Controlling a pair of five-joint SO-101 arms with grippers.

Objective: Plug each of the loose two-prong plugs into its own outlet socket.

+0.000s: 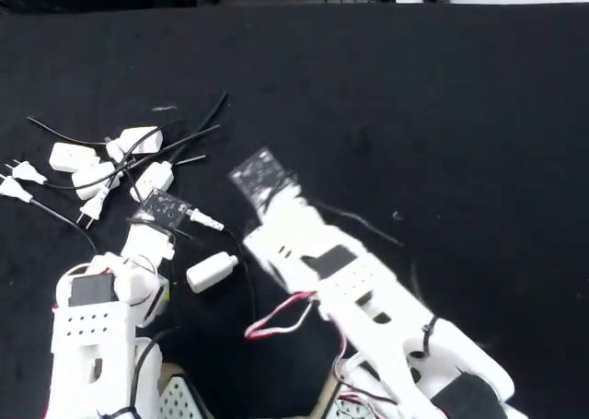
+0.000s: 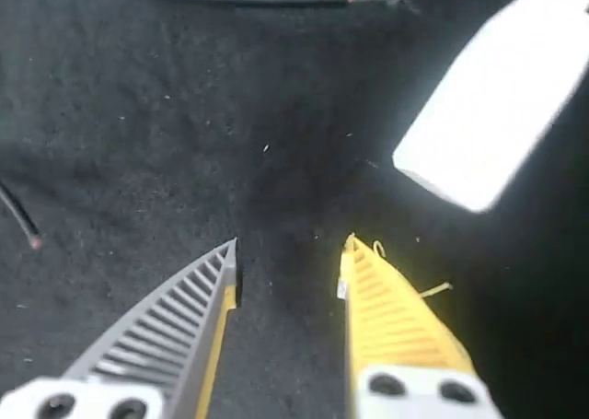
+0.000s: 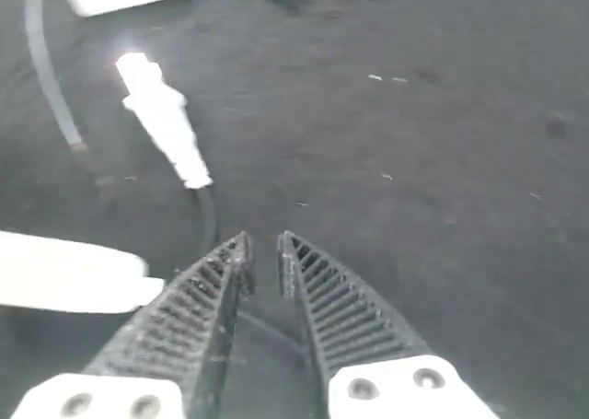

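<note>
Several white sockets (image 1: 92, 175) and two-prong plugs (image 1: 28, 172) lie tangled with black cords at the table's left. One plug (image 1: 204, 220) lies apart on its cord, and a white socket block (image 1: 212, 270) lies a little nearer than it. My left gripper (image 1: 158, 212) hangs low over the cloth; in the left wrist view it (image 2: 290, 258) stands open and empty, with a socket (image 2: 497, 97) just ahead. My right gripper (image 1: 262, 175) hovers right of the lone plug. Up close it (image 3: 262, 246) is all but shut, holding nothing, near the plug (image 3: 161, 115) and socket block (image 3: 64, 276).
Black cloth covers the table (image 1: 442, 115), bare on the right and far side. Black cords (image 1: 198, 124) fan out from the pile. Red and white wires (image 1: 281, 322) loop off the right arm at the near edge.
</note>
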